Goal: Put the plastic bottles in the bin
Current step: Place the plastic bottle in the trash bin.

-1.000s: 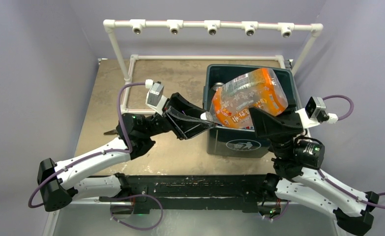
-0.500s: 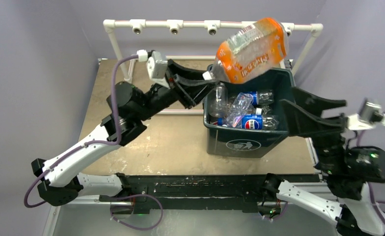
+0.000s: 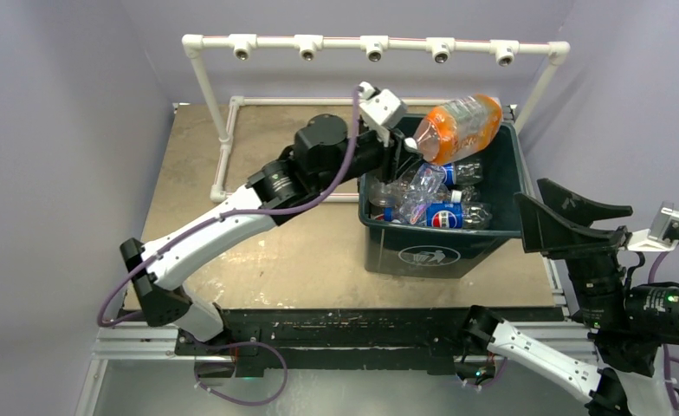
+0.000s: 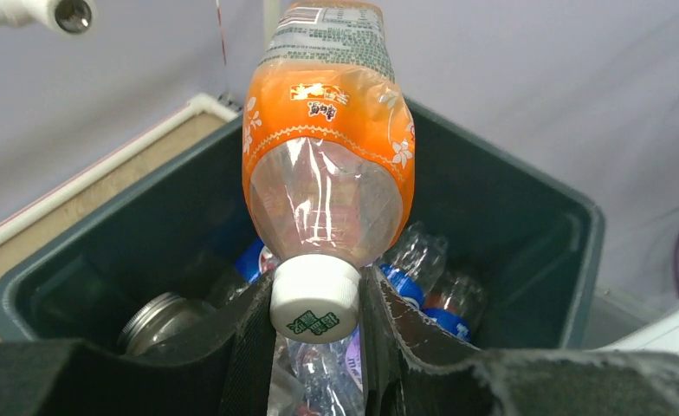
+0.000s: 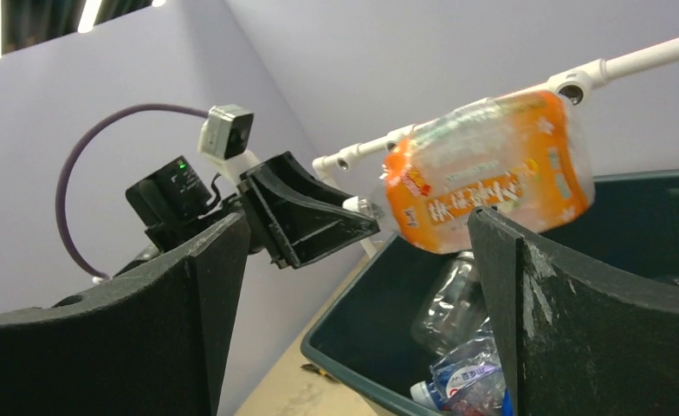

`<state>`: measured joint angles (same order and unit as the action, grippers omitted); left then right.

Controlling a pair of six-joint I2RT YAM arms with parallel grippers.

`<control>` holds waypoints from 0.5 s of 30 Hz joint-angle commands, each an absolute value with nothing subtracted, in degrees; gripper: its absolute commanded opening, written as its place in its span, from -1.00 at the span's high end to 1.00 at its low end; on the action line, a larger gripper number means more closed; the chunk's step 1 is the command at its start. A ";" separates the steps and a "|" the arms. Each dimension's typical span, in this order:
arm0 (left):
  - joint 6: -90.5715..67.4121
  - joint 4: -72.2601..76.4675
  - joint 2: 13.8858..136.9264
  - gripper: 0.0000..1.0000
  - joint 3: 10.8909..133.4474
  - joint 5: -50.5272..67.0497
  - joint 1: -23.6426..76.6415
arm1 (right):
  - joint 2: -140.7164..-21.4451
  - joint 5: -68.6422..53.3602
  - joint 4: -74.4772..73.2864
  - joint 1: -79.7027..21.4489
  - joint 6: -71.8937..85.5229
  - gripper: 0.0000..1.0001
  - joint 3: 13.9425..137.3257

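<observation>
Black padded fingers of the left end effector (image 4: 314, 305) are clamped on the white cap (image 4: 315, 293) and neck of an orange-labelled plastic bottle (image 4: 327, 165), which is held tilted, base upward, above the far part of the dark green bin (image 3: 440, 256). Inside the bin, other bottles (image 3: 444, 214) are seen lying in a heap. The bin is set on the worktop (image 3: 301, 251). The right end effector (image 3: 570, 221) is spread wide and empty, just right of the bin.

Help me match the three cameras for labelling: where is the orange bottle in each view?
Top external: orange bottle upper centre-right.
Left wrist: orange bottle centre, cap nearest camera.
Right wrist: orange bottle upper right, lying sideways.
Shared landmark: green bin beneath it.
</observation>
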<state>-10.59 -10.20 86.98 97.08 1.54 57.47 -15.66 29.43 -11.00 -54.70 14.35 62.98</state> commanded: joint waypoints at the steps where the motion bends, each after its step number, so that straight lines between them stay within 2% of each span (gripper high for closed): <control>1: -7.37 -19.87 90.97 1.00 104.12 -4.05 59.95 | -14.94 29.37 -12.24 -55.20 13.10 -0.98 63.06; 5: -7.19 -25.09 94.29 1.00 107.84 -12.22 61.60 | -14.94 29.59 -12.17 -55.20 13.10 -0.98 62.56; 9: -6.86 -26.80 94.99 1.00 108.99 -13.78 62.58 | -14.85 29.87 -11.91 -55.20 13.10 -0.98 62.08; 10: -6.78 -26.75 94.74 0.76 108.99 -13.86 62.80 | -14.85 29.88 -11.78 -55.20 13.10 -0.98 61.93; 14: -8.31 -23.95 91.95 -0.78 106.68 -14.03 63.32 | -15.31 29.88 -11.58 -55.20 13.01 -0.98 61.82; 15: -8.62 -22.76 90.99 -0.89 105.95 -13.99 63.43 | -15.44 29.88 -11.57 -55.20 13.01 -0.98 61.91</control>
<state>-7.79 -26.22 95.88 105.60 -11.90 62.81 -15.66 29.43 -12.43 -54.70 14.02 61.76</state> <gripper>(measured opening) 0.691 0.987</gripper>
